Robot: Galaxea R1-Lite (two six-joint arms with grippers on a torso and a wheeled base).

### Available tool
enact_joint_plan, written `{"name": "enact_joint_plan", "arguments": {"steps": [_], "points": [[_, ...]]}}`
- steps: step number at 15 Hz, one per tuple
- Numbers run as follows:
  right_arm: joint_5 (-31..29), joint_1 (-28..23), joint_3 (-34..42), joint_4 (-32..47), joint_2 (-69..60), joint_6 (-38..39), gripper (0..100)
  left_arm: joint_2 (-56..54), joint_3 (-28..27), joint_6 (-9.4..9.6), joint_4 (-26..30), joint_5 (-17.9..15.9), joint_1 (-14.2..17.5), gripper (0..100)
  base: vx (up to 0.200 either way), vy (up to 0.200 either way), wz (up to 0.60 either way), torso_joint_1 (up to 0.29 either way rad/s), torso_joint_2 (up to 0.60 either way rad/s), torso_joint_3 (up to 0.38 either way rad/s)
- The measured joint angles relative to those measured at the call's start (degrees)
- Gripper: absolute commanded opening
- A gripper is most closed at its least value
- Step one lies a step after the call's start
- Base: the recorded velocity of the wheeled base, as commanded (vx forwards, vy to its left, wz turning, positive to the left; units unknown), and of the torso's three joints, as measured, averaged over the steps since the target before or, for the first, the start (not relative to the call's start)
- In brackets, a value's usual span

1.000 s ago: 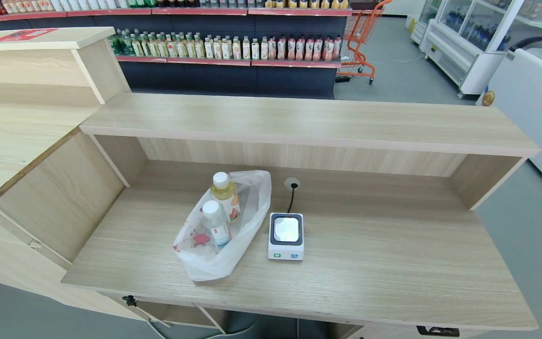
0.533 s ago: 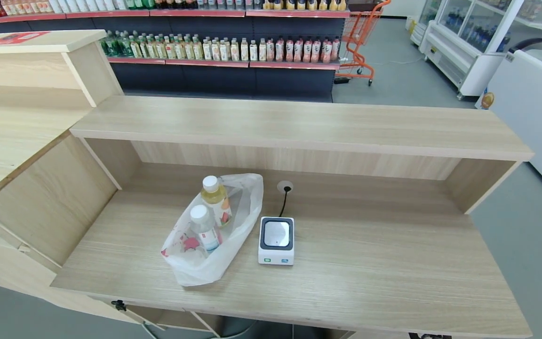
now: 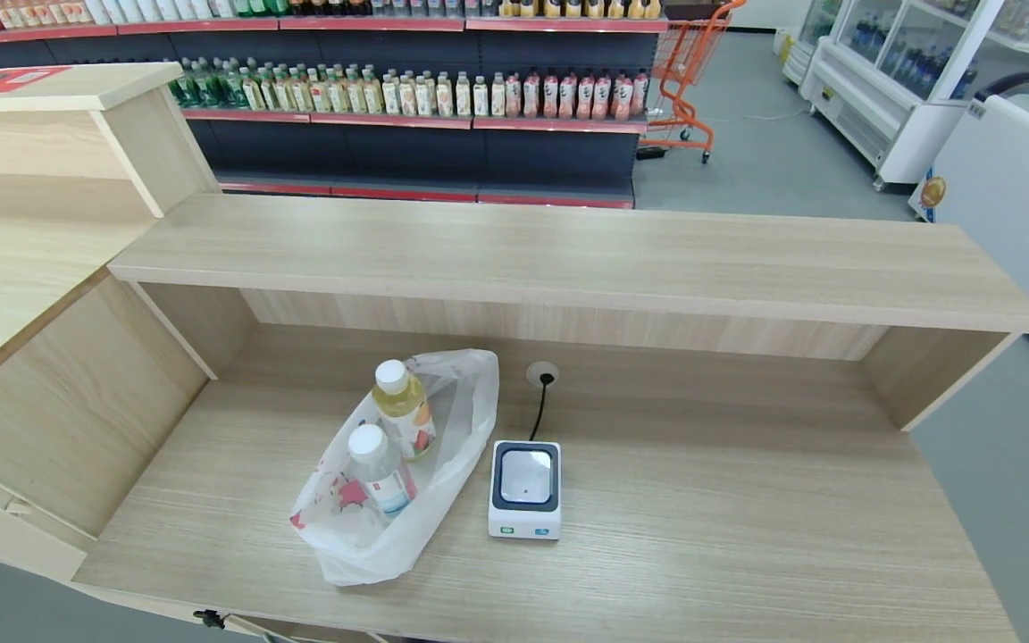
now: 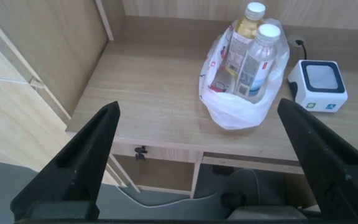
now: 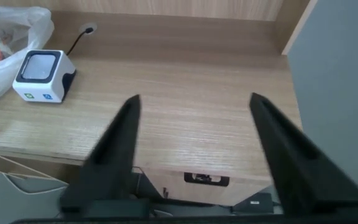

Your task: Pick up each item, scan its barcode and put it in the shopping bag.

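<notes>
A white plastic shopping bag [image 3: 443, 446] [image 4: 229, 109] stands open on the wooden counter [image 3: 702, 536] with two bottles upright in it. One is a yellow-drink bottle [image 3: 400, 411] [image 4: 244, 31], the other a clear bottle [image 3: 378, 469] [image 4: 258, 59], both white-capped. Right beside the bag sits the white barcode scanner [image 3: 525, 489] [image 4: 319, 85] [image 5: 41, 76], its cable running to a grommet [image 3: 541, 372]. My left gripper [image 4: 205, 149] hangs open higher than the counter, just off its front edge, short of the bag. My right gripper [image 5: 194, 146] is open too, off the counter's front edge, right of the scanner.
A raised wooden ledge [image 3: 568, 259] runs along the counter's back, with side panels at left [image 3: 68, 420] and right [image 3: 943, 375]. Store shelves of bottles [image 3: 407, 89], an orange trolley [image 3: 684, 80] and freezers [image 3: 997, 143] stand beyond. A drawer latch [image 5: 205, 179] sits under the counter's front.
The head camera has shifted, so the whole scene sits lower and further left in the picture. The bag, bottles and scanner keep their places relative to one another.
</notes>
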Motion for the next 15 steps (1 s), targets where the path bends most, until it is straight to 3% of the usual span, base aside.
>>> {"name": "enact_joint_plan", "arguments": {"steps": [15], "points": [[0.00,0.00,0.00,-0.05,0.02,0.13,0,0.00,0.00,0.00,0.00,0.00,0.00,100,0.000,0.000,0.00,0.000,0.00,0.000]]}}
